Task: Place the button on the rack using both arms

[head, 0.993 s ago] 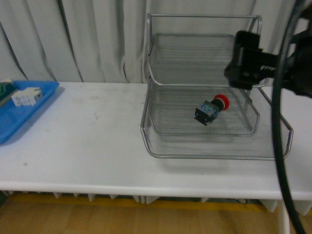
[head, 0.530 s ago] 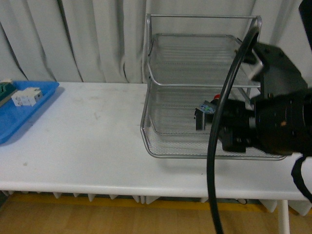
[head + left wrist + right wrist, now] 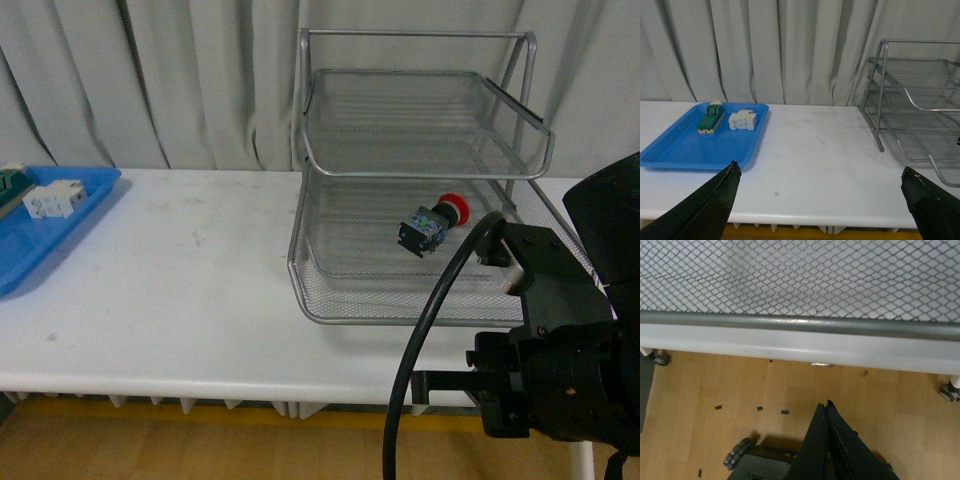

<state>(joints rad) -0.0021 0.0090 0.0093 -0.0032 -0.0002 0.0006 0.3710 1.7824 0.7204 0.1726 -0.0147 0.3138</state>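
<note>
The button, red cap on a black and bluish body, lies on its side in the middle tray of the silver wire-mesh rack at the back right of the table. Nothing touches it. My right arm is low at the front right, in front of the table's edge. In the right wrist view my right gripper is shut and empty, over the wooden floor below the rack's front rim. My left gripper is open and empty above the table's front edge, left of the rack.
A flat blue tray at the table's left holds a green-and-beige switch and a white blocky component; the tray also shows in the front view. Grey curtains hang behind. A black cable crosses the front right.
My right arm has swung from beside the rack's upper tray down and towards the camera, to in front of the table's front edge. The button has stayed in the tray.
</note>
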